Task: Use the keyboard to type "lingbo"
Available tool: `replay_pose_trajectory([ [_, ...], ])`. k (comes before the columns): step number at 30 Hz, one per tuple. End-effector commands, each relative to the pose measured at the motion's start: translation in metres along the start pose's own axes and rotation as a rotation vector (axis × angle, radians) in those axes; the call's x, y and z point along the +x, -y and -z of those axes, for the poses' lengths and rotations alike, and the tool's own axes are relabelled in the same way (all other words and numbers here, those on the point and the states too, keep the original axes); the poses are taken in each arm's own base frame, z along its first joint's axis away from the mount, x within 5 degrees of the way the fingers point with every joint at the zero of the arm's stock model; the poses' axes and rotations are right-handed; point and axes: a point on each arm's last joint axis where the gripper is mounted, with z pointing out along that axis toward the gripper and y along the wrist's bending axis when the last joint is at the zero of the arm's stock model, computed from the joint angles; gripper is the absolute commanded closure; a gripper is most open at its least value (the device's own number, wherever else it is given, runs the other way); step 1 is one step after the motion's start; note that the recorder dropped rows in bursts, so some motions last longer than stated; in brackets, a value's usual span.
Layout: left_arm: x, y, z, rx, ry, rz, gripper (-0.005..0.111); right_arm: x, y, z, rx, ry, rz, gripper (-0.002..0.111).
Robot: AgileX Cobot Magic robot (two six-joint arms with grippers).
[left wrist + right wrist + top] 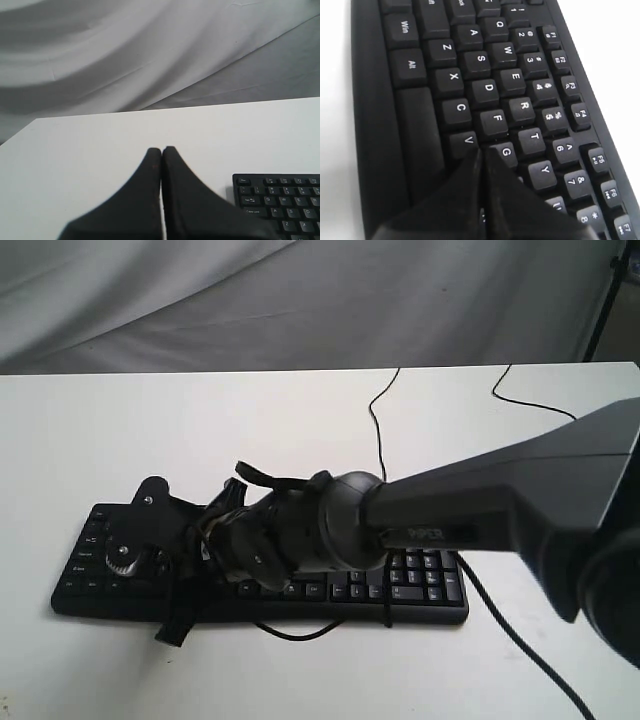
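The keyboard [430, 585] is lying across the table's [300, 410] middle, the right arm [480, 505] covering its middle, a thin black cable [378, 430] trailing toward the far edge. The right gripper [481, 150], clenched, is pointing between V and G; the left gripper [161, 149], clenched, is hovering away from the keyboard.

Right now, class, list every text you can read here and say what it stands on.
"PIPER": dark grey right arm.
"Win", "Alt", "Q", "W", "E", "R", "T", "Y": keys of the wide black plastic keyboard.
"Caps Lock": same keyboard, left wrist view.
Exterior-view key legends: too small.

One keyboard [420, 580], one table [100, 440], left claw [161, 149] and right claw [481, 150] (two claws).
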Motion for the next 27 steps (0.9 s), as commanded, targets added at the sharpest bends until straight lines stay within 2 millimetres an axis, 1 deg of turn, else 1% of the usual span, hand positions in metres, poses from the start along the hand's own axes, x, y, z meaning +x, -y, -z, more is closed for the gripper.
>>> replay_pose_trajectory([
  [1, 0.001, 0.0, -0.001, 0.004, -0.003, 0.003, 0.106, 0.001, 0.001, 0.002, -0.002, -0.008, 0.003, 0.108],
  [2, 0.001, 0.0, -0.001, 0.004, -0.003, 0.003, 0.106, -0.002, 0.003, 0.005, 0.002, 0.0, 0.004, 0.108],
  [5, 0.001, 0.0, -0.001, 0.004, -0.003, 0.003, 0.106, -0.015, 0.008, 0.024, 0.01, 0.021, 0.012, 0.108],
  [8, 0.001, 0.0, -0.001, 0.004, -0.003, 0.003, 0.106, -0.015, 0.012, 0.04, 0.02, 0.028, 0.013, 0.108],
  [9, 0.001, 0.0, -0.001, 0.004, -0.003, 0.003, 0.106, -0.01, 0.016, 0.049, 0.034, 0.033, 0.004, 0.108],
  [10, 0.001, 0.0, -0.001, 0.004, -0.003, 0.003, 0.106, -0.006, 0.017, 0.054, 0.039, 0.034, 0.001, 0.108],
  [11, 0.001, 0.0, -0.001, 0.004, -0.003, 0.003, 0.106, 0.004, 0.02, 0.062, 0.051, 0.027, -0.013, 0.108],
  [13, 0.001, 0.0, -0.001, 0.004, -0.003, 0.003, 0.106, 0.021, 0.029, 0.068, 0.074, 0.008, -0.04, 0.108],
  [14, 0.001, 0.0, -0.001, 0.004, -0.003, 0.003, 0.106, 0.029, 0.034, 0.068, 0.082, -0.007, -0.055, 0.108],
  [16, 0.001, 0.0, -0.001, 0.004, -0.003, 0.003, 0.106, 0.037, 0.04, 0.066, 0.092, -0.019, -0.071, 0.108],
  [19, 0.001, 0.0, -0.001, 0.004, -0.003, 0.003, 0.106, 0.038, 0.044, 0.062, 0.122, 0.016, -0.073, 0.108],
  [27, 0.001, 0.0, -0.001, 0.004, -0.003, 0.003, 0.106, 0.038, 0.041, 0.043, 0.121, 0.025, -0.063, 0.108],
])
